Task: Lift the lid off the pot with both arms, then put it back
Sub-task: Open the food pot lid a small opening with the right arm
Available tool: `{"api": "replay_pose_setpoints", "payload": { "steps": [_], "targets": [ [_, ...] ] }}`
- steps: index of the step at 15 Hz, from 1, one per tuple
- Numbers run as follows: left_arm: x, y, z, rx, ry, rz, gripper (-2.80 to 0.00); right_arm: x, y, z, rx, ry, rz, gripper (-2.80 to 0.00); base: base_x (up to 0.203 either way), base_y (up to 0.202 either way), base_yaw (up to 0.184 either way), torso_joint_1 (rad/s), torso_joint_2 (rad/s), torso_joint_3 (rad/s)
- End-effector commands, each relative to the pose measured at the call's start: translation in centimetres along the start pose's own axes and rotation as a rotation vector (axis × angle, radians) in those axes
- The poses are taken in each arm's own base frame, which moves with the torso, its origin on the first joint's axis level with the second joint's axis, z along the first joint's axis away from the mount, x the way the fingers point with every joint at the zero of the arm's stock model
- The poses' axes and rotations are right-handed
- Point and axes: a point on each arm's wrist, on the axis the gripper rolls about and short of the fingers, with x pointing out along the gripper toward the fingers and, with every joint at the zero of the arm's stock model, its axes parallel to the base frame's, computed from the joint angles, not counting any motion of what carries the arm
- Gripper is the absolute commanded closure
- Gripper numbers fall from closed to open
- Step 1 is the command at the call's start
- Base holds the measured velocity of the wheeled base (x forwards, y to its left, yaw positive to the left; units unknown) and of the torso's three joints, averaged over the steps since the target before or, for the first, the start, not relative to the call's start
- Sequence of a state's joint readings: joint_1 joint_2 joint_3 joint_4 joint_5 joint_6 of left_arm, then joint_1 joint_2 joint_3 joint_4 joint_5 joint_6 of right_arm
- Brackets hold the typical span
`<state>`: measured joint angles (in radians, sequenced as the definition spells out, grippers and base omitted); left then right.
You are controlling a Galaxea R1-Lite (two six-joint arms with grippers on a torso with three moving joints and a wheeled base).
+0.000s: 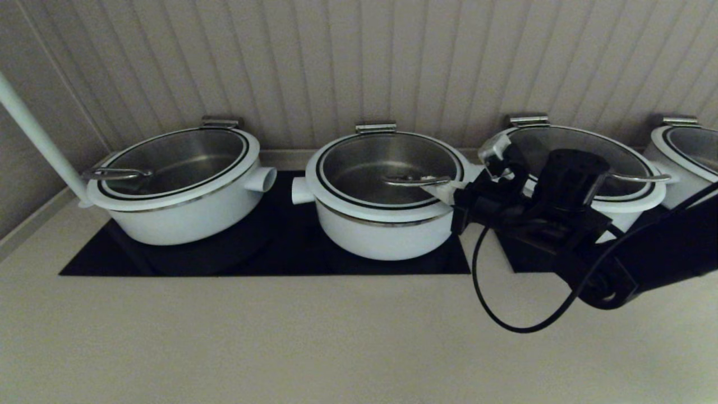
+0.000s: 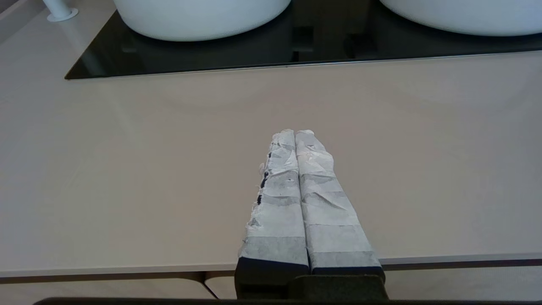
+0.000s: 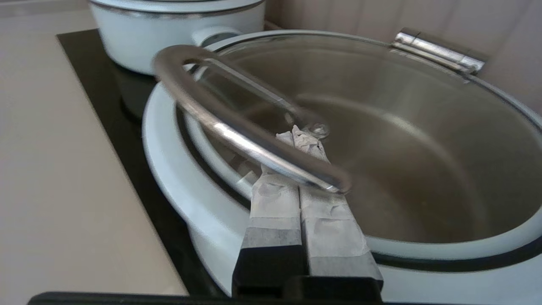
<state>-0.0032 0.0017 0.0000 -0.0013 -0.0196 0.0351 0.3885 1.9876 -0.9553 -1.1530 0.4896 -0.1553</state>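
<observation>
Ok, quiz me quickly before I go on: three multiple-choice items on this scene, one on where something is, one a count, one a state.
1. Where is the right tool?
A. Over bare counter
B. Under the steel handle of the lid on the middle pot
C. Against the back wall

2. How many white pots show in the head view?
A. Two
B. Four
C. Six

3. How is the left tool?
A. Wide open
B. Shut on a spoon
C. Shut, holding nothing

Key:
1 B: the right wrist view shows its tips beneath the bar.
2 B: the left pot, the middle pot, the pot behind the arm and the pot at the right edge.
3 C: it is pressed shut above the counter.
</observation>
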Motion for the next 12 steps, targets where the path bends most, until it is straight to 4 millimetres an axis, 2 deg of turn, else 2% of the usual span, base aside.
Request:
{"api": "replay_pose_setpoints", "payload": {
  "steps": [1,4,12],
  "targets": [
    [0.0,0.0,0.0,0.008,0.000,-0.002,0.00,0.2,-0.1,0.2,-0.010,-0.015,0.002,0.00,0.000,0.000,0.000,0.000,0.00,0.000],
    [0.0,0.0,0.2,0.060,-0.009,-0.010,0.00,0.1,-0.1,0.5,-0.013,-0.022,-0.003,0.00,0.000,0.000,0.000,0.000,0.00,0.000],
    [-0.5,-0.1,3.8,0.075,-0.072,-0.098,0.00,0.0,-0.3,2.1,-0.033,-0.059,-0.008,0.00,0.000,0.000,0.000,0.000,0.00,0.000]
  ]
}}
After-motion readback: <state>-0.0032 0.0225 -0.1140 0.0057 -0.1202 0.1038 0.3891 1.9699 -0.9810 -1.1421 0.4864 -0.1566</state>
